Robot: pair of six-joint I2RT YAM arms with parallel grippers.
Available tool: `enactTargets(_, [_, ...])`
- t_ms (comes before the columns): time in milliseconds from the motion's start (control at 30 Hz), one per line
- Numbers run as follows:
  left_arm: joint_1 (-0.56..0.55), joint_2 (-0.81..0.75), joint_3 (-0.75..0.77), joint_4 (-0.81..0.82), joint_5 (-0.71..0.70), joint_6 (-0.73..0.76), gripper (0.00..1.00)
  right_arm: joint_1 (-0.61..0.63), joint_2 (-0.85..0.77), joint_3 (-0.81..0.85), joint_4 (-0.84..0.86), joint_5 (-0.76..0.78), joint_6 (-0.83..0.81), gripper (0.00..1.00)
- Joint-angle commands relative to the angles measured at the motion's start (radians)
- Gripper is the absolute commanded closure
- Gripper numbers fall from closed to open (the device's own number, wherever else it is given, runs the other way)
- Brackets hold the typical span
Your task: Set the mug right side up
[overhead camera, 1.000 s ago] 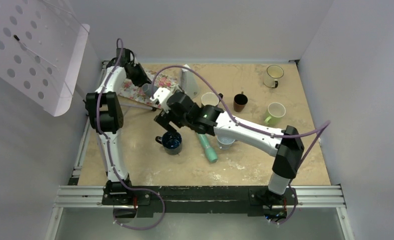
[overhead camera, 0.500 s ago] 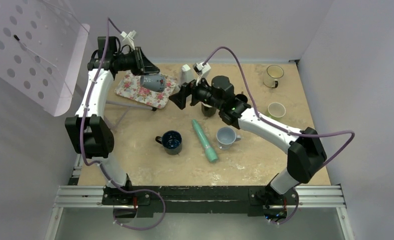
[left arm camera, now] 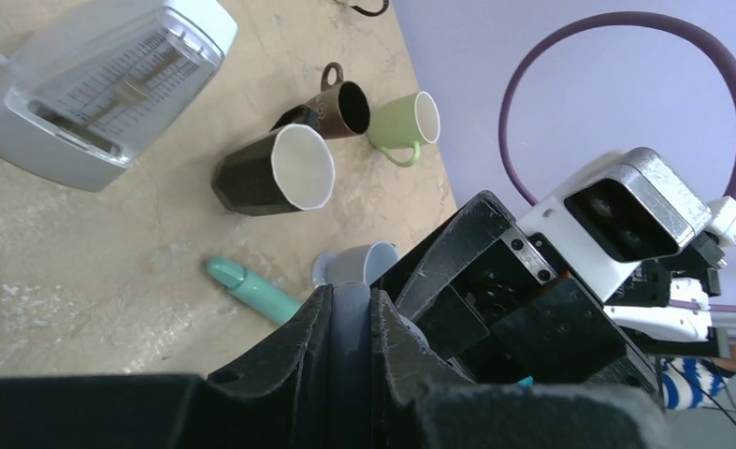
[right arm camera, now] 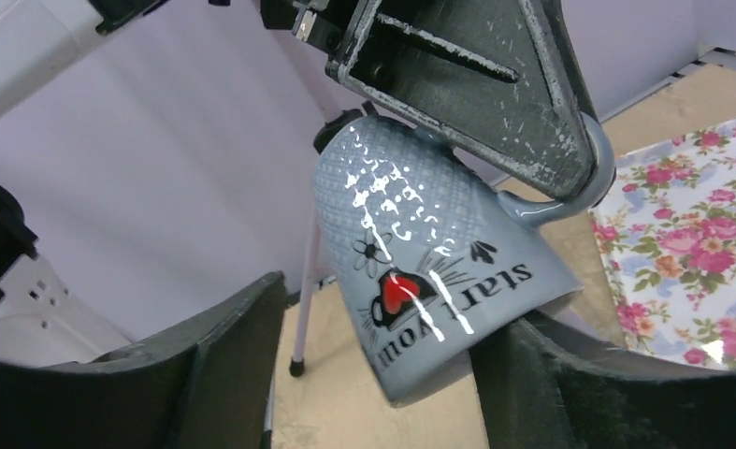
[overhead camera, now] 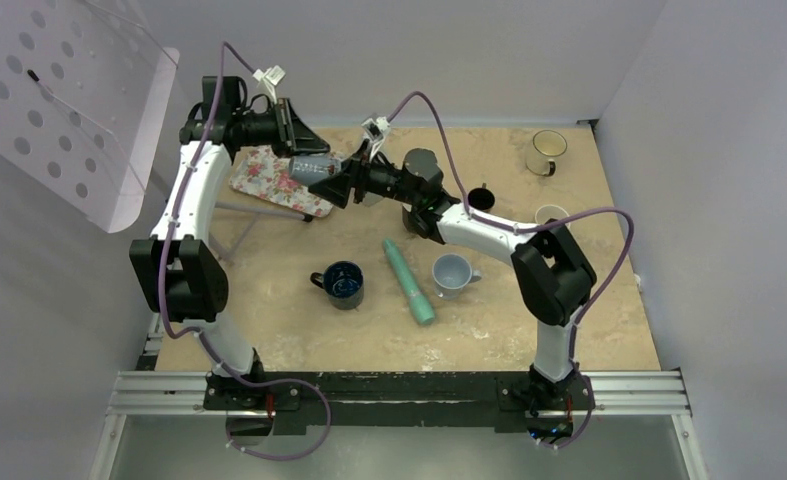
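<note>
The grey mug (overhead camera: pixel 311 166) with a red heart and black lettering hangs in the air over the flowered tray (overhead camera: pixel 269 178). It is tilted, with its mouth down and toward the right arm. My left gripper (overhead camera: pixel 297 148) is shut on the mug's handle (left arm camera: pixel 350 313), which fills the gap between its fingers (right arm camera: pixel 495 94). My right gripper (right arm camera: pixel 387 313) is open around the mouth end of the mug (right arm camera: pixel 420 271). Its left finger stands clear of the wall. Its right finger sits at the rim under the mug.
On the table stand a dark blue mug (overhead camera: pixel 344 283), a teal tube (overhead camera: pixel 409 282), a pale blue mug (overhead camera: pixel 451 273), a brown mug (overhead camera: pixel 480 198), a green mug (overhead camera: pixel 549 213) and a cream mug (overhead camera: pixel 546 150). A white metronome (left arm camera: pixel 102 84) and a black mug (left arm camera: pixel 275 171) stand behind.
My left gripper has lifted the mug off the tray. My right arm has swung from over the dark blue mug up to the held mug, and its jaws have narrowed a little.
</note>
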Motion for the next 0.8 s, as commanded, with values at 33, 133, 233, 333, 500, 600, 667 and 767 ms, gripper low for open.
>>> enactTargets(33, [-0.004, -0.065, -0.055, 0.037, 0.090, -0.047, 1.00, -0.007, -0.040, 0.068, 0.175, -0.043, 0.025, 0.55])
enactTargets(133, [-0.004, -0.062, -0.081, 0.041, 0.072, -0.034, 1.00, -0.008, -0.065, 0.066, 0.115, -0.001, -0.022, 1.00])
enactTargets(233, [-0.004, -0.048, -0.053, -0.034, 0.000, 0.055, 0.09, -0.008, -0.126, 0.048, -0.088, 0.078, -0.137, 1.00])
enactTargets(333, [-0.004, -0.034, 0.006, -0.137, -0.118, 0.157, 0.00, -0.007, -0.228, -0.002, -0.319, 0.246, -0.283, 1.00])
enactTargets(500, [-0.005, -0.019, 0.016, -0.191, -0.209, 0.173, 0.00, -0.005, -0.422, -0.078, -0.607, 0.469, -0.393, 1.00])
enactTargets(600, [-0.004, -0.004, 0.024, -0.225, -0.293, 0.175, 0.00, -0.005, -0.515, -0.068, -0.827, 0.640, -0.439, 1.00])
enactTargets(667, [-0.004, -0.002, 0.012, -0.242, -0.354, 0.174, 0.00, -0.010, -0.552, -0.027, -0.976, 0.787, -0.465, 1.00])
enactTargets(767, [-0.004, -0.012, -0.032, -0.238, -0.402, 0.188, 0.00, -0.066, -0.551, 0.049, -1.171, 0.928, -0.487, 1.00])
